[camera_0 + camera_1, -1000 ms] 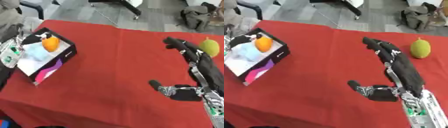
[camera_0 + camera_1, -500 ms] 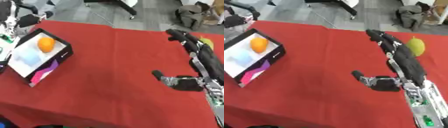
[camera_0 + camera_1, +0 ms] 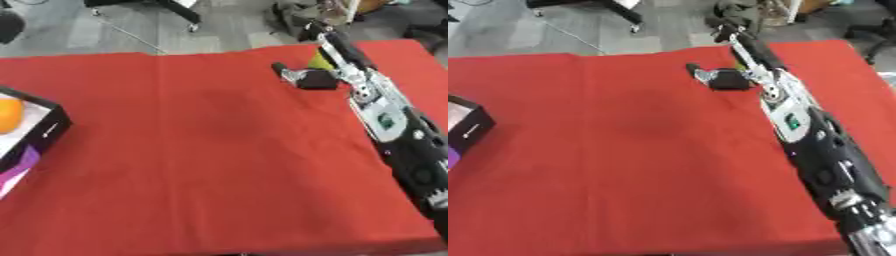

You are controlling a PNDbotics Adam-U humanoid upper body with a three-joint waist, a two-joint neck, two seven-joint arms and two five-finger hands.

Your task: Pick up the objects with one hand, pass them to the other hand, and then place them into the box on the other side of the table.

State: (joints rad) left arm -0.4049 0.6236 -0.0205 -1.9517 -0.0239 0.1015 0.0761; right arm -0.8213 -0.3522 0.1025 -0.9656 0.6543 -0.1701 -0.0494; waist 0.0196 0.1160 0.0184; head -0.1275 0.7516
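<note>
1. Both eye views show one yellow-green fruit (image 3: 318,62), just behind the right robot hand (image 3: 317,74), and only the left shows one orange (image 3: 9,114).
2. One box (image 3: 35,137) sits far left across the red worktop (image 3: 201,150).
3. Right robot hand's fingers: cannot tell.

Mostly hidden behind right hand (image 3: 325,56): yellow-green fruit (image 3: 318,62). Cut off at left edge: box (image 3: 33,140), orange (image 3: 8,114). Blurred: hand's fingers.

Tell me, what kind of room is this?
Probably an office or lab used for robot trials: a table under a red cloth, grey floor beyond it with a wheeled chair base, and the robot's black-and-silver right hand.
</note>
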